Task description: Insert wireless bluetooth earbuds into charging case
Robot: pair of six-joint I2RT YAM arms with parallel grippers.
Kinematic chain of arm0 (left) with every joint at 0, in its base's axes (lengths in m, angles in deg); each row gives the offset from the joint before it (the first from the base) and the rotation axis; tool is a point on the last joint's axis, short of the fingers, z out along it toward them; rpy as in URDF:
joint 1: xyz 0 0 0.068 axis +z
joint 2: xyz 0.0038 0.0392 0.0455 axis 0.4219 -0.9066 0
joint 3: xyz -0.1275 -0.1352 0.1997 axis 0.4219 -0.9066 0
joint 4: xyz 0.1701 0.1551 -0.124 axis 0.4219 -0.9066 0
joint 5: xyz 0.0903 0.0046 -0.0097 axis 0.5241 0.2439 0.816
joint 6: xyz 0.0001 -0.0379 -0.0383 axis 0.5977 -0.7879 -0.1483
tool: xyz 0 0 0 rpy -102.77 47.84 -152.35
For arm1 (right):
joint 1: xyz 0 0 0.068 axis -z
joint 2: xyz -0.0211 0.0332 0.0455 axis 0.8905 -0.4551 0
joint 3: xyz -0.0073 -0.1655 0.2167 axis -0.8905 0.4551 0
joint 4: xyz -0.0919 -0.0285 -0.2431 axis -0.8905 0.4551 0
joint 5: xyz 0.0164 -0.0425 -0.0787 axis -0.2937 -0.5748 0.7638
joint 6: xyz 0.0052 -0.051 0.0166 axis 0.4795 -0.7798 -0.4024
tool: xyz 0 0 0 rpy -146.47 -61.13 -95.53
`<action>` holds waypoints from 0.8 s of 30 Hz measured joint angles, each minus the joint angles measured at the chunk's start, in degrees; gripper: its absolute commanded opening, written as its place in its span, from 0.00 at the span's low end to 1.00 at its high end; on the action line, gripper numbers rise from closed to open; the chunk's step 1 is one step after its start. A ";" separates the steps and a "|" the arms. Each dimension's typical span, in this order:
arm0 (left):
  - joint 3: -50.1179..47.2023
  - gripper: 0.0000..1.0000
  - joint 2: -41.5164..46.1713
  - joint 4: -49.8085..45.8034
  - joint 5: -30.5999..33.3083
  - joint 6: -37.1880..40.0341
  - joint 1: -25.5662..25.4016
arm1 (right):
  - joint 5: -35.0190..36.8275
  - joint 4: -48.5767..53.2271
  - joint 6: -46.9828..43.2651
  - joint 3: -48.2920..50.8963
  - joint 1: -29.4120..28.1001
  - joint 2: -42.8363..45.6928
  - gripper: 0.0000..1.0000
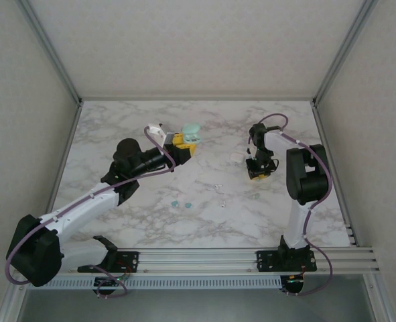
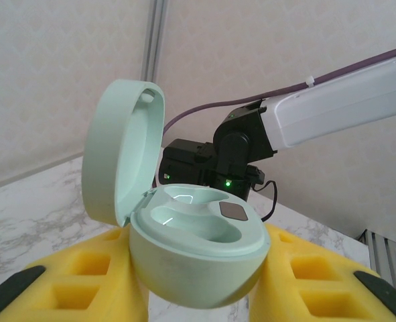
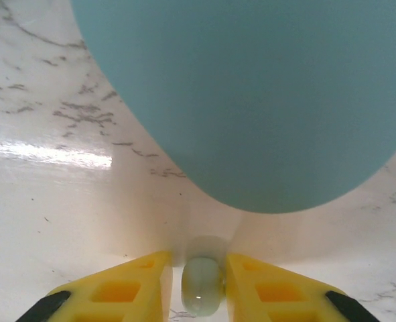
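- Mint-green and rounded, the charging case (image 2: 198,258) is sitting squeezed between the yellow fingers (image 2: 84,282) of the left gripper (image 1: 184,142). We are seeing those jaws closed onto its lower shell from both sides.
- We are looking straight into that case. Its lid (image 2: 120,147) is standing hinged open and upright on the left, and both moulded wells are lying bare beside a small dark square pad (image 2: 233,212).
- From above, we are watching the left arm (image 1: 90,201) reaching toward the middle of the marble table (image 1: 117,127), carrying the case at its tip.
- We are finding the right gripper (image 1: 259,169) pointing down at the table on the right side, well apart from the left one.
- Through the right wrist camera, we are seeing a pale green earbud (image 3: 202,287) sitting between that gripper's yellow fingertips (image 3: 127,292). The jaws are standing only slightly apart, hugging it. One finger is looking to touch it while a thin slit is showing on the other side, so we cannot tell whether it is truly being gripped.
- A teal-blue shape (image 3: 251,100) is looming just beyond that earbud, very close to the lens.
- We are also spotting a pair of teal-blue earbuds (image 1: 176,202) lying side by side on the marble between the two arms. A few pale pieces (image 1: 223,202) are lying near them, too small for us to identify.
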 measured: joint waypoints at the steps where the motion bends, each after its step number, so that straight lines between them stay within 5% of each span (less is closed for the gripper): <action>1: 0.00 0.30 0.00 0.00 0.00 0.02 0.00 | 0.04 0.09 -0.02 0.02 -0.02 -0.02 0.29; 24: 0.33 0.30 0.00 -0.48 0.00 0.46 -0.02 | 1.14 0.07 0.57 -0.15 0.00 -0.44 0.18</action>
